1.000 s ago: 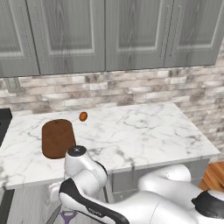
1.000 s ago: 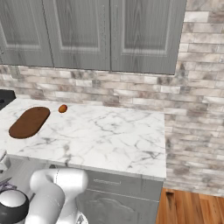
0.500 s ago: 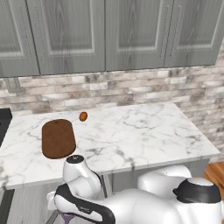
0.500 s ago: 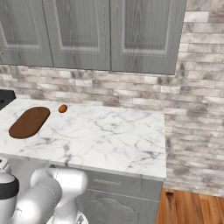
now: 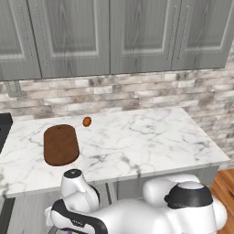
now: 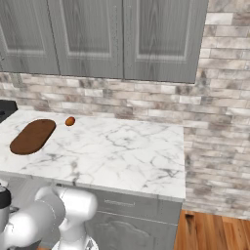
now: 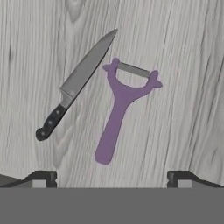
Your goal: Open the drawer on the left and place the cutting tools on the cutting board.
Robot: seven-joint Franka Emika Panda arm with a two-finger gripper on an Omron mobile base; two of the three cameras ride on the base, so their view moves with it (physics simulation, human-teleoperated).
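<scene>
Drawer (image 7: pixel 183 52) seems open, I have the pincer (image 7: pixel 112 177) wide and empty over the peeler (image 7: pixel 119 109) with the knife (image 7: pixel 74 85) beside it; cutting board (image 5: pixel 60 144) on the desk bare, both tools left.

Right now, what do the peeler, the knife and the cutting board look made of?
Peeler: matte purple plastic, likely, with a grey metal-looking blade. Knife: smooth grey steel-like blade, dark handle with pale rivet dots. Cutting board: dark brown, probably wood, though no grain is discernible.
</scene>
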